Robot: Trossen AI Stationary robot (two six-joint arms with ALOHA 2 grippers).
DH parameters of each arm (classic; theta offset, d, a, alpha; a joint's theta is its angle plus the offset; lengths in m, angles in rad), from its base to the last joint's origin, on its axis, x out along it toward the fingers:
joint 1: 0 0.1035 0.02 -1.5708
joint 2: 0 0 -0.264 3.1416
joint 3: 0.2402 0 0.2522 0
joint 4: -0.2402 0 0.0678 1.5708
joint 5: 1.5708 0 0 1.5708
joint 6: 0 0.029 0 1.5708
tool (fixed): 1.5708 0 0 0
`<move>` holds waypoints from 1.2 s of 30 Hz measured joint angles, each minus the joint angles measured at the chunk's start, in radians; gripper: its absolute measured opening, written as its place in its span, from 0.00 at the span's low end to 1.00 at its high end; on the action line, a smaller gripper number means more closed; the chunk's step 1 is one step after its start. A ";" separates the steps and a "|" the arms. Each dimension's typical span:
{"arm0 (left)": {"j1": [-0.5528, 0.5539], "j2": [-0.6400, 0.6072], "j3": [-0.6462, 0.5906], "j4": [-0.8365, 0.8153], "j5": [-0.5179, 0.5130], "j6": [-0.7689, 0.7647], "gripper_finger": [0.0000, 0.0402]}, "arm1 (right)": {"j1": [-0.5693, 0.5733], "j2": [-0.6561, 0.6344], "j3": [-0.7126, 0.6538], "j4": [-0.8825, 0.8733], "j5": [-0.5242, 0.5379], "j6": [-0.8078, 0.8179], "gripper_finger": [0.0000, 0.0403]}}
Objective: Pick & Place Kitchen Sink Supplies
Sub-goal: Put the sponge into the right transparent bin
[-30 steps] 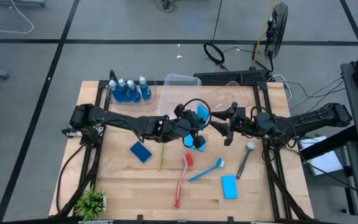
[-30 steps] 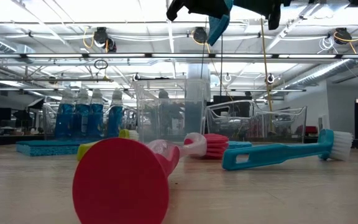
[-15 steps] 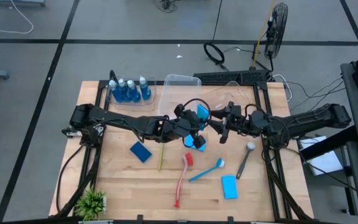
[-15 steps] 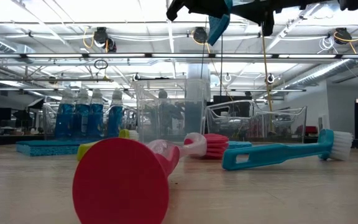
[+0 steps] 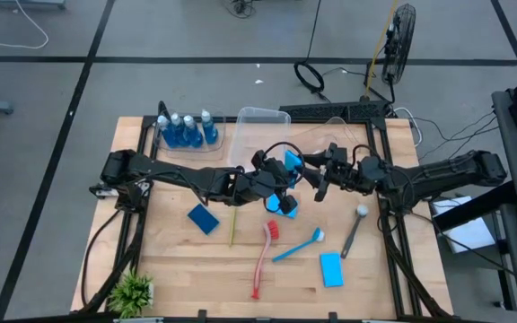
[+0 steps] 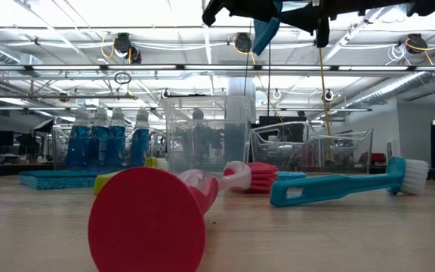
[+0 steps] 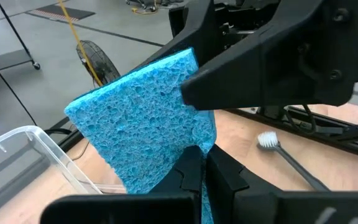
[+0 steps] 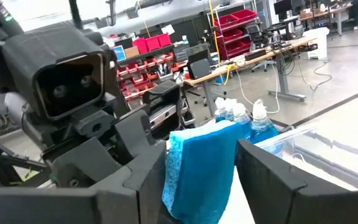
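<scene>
High over the middle of the table my left gripper (image 5: 281, 177) is shut on a blue sponge (image 7: 142, 124). My right gripper (image 8: 201, 152) faces it from the table's right side, open, with one finger on either flat side of the sponge (image 8: 197, 165). On the table lie two more blue sponges (image 5: 203, 218) (image 5: 331, 268), plus red (image 5: 263, 256), blue (image 5: 299, 244), yellow-green (image 5: 232, 226) and grey (image 5: 353, 229) brushes. Bottles of blue liquid (image 5: 185, 130) stand at the far left. My left gripper pinches the sponge's near edge (image 7: 194, 140) between its two fingers, coming from the table's left and slanting slightly down. The sponge stands on edge beyond the fingers, lifted well clear of the table. My right gripper: I cannot tell whether its fingers (image 8: 272, 174) touch the sponge's faces.
Two clear tubs (image 5: 263, 126) (image 5: 339, 139) stand at the far side behind the grippers. A green plant (image 5: 133, 292) sits at the near left corner. Another blue piece (image 5: 284, 205) shows on the table under the left gripper.
My right gripper has moved toward the table's left, up to the held sponge, so that its fingers now stand on either side of it. The left gripper and the sponge have stayed where they were.
</scene>
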 joint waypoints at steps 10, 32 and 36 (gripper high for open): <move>0.000 0.001 -0.002 0.023 -0.001 0.017 0.01 | -0.006 0.004 0.000 -0.010 -0.005 0.013 0.21; -0.009 0.001 -0.002 0.015 0.011 -0.010 0.07 | -0.007 0.004 0.000 -0.031 -0.052 -0.005 0.00; -0.022 0.001 -0.002 0.016 0.013 -0.003 0.08 | -0.012 -0.019 0.000 -0.066 -0.052 -0.019 0.00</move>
